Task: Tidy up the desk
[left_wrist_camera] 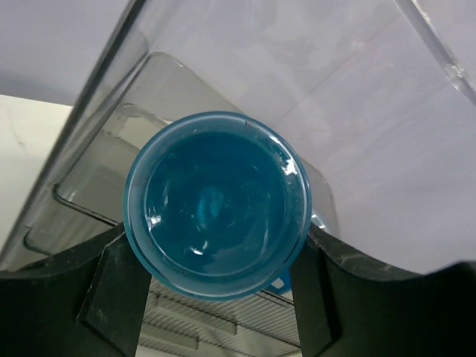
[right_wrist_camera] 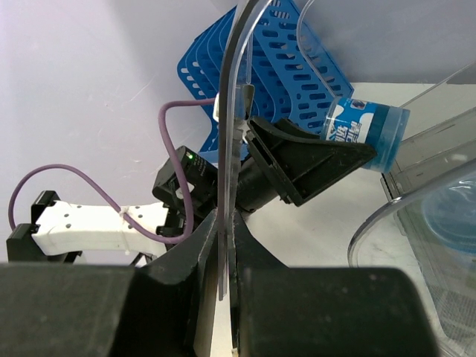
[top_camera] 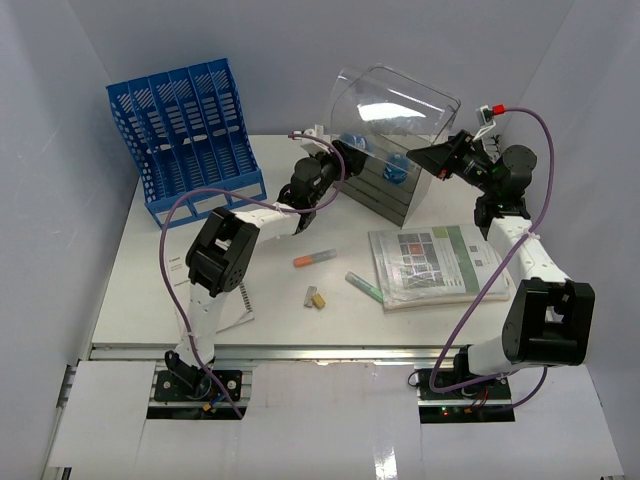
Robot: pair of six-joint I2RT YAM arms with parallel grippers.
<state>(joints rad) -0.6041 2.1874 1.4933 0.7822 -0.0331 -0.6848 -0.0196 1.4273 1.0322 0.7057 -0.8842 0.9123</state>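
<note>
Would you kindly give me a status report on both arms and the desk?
Left gripper shut on blue cup, at clear box mouth. Right gripper shut on lid, raised. Desk: booklet, orange marker, green marker loose. Nothing seen blocking cup.

On my top feed a blue rack (top_camera: 190, 135) stands at the far left. To its right sits a clear box (top_camera: 385, 190), its lid (top_camera: 395, 100) tipped up and back. A blue jar (top_camera: 355, 142) with a white label is tilted at the box's left edge, under the lid. I can see a blue tub (top_camera: 397, 170) through the box wall. Nearer me lie an orange marker (top_camera: 314, 259) and a green marker (top_camera: 364, 287). A small metal piece (top_camera: 316, 297) that I cannot identify lies just below the orange one. A booklet (top_camera: 438, 265) lies just beside the green marker.
</note>
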